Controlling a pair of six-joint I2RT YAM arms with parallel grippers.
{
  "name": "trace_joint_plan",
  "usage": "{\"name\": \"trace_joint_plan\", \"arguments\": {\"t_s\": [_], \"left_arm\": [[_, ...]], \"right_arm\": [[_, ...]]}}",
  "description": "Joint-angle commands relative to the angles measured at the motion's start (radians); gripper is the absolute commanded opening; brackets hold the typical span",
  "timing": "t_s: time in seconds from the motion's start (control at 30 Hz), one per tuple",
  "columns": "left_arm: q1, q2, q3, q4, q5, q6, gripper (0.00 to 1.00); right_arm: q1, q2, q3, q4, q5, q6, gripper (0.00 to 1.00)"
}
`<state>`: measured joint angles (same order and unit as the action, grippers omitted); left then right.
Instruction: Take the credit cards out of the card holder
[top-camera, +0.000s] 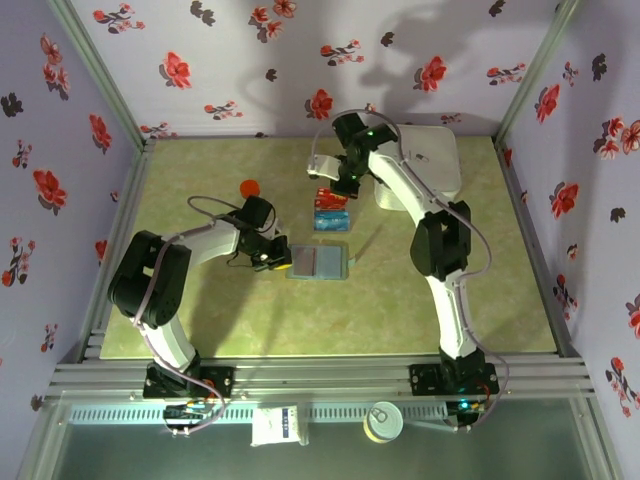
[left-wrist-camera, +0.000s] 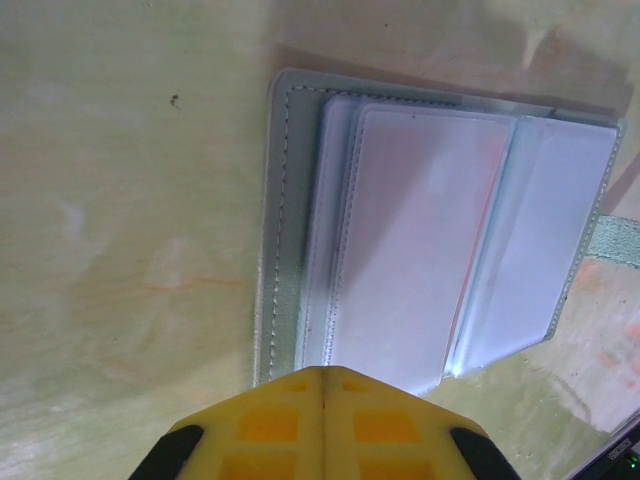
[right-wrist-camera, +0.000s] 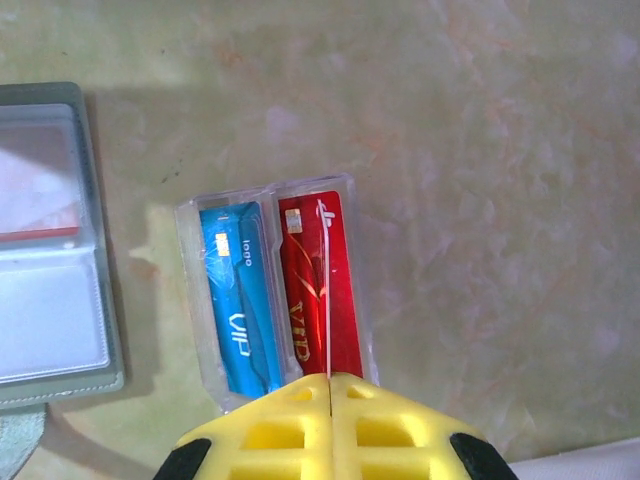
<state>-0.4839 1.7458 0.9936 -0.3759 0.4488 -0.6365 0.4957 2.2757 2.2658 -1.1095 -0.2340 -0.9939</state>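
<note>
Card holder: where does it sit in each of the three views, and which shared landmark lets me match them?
Top external: the card holder lies open mid-table, beside the left claw.
Left wrist: the card holder spans centre and right, just above the left claw.
Right wrist: the card holder is at the left edge, left of the blue card and red card.
Shared landmark: the green marbled table.

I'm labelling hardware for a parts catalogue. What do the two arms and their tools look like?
The left arm and the right arm have white links, black joints and thin grey cables looping alongside. The left tool and the right tool have yellow fingers moulded with square recesses, black at the outer edges.
</note>
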Motion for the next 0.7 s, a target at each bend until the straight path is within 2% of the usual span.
{"name": "trace_joint_plan", "arguments": {"t_s": [0.0, 0.3, 0.43, 0.67], "left_arm": [[0.006, 0.011, -0.012, -0.024, 0.021, -0.006, 0.04], [0.007, 0.011, -0.012, -0.032, 0.019, -0.008, 0.04], [0.005, 0.012, -0.003, -0.039, 0.021, -0.007, 0.04], [0.005, 0.009, 0.002, -0.043, 0.018, -0.005, 0.04]], "right_arm": [[-0.011, 0.037, 0.043, -0.043, -0.02, -0.028, 0.0], [-0.011, 0.079, 0.043, -0.036, -0.013, -0.025, 0.0], [-0.012, 0.073, 0.04, -0.019, 0.009, -0.011, 0.19], [-0.013, 0.018, -0.026, 0.072, 0.039, 0.049, 0.21]]}}
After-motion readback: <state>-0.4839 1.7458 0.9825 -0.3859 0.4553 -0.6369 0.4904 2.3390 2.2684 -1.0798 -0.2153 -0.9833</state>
